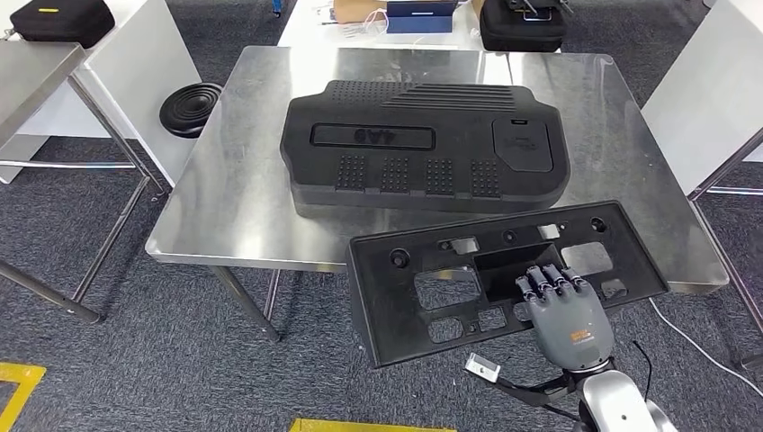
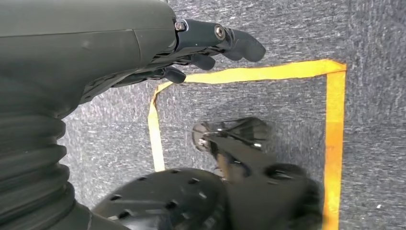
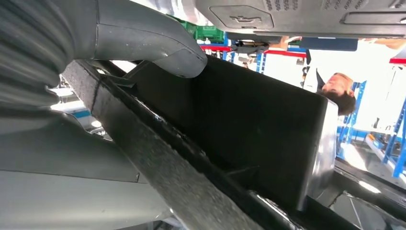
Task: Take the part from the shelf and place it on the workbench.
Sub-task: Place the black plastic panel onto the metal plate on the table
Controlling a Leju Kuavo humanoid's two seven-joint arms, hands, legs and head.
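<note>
One part (image 1: 504,279), a flat black frame, is held by the right hand (image 1: 565,310) at 5 o'clock over the workbench (image 1: 243,207) edge, not yet put down. Left hand (image 2: 210,45) hangs w/ nothing, fingers apart.

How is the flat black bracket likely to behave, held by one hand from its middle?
The bracket looks like thin moulded plastic with many cut-outs, so probably light and fairly stiff. The right hand grips only its central opening, so the long ends may sag or swing.

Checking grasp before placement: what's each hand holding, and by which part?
The right hand holds the flat black plastic panel, fingers hooked into its central rectangular recess. The left hand holds nothing, hanging over the floor.
</note>
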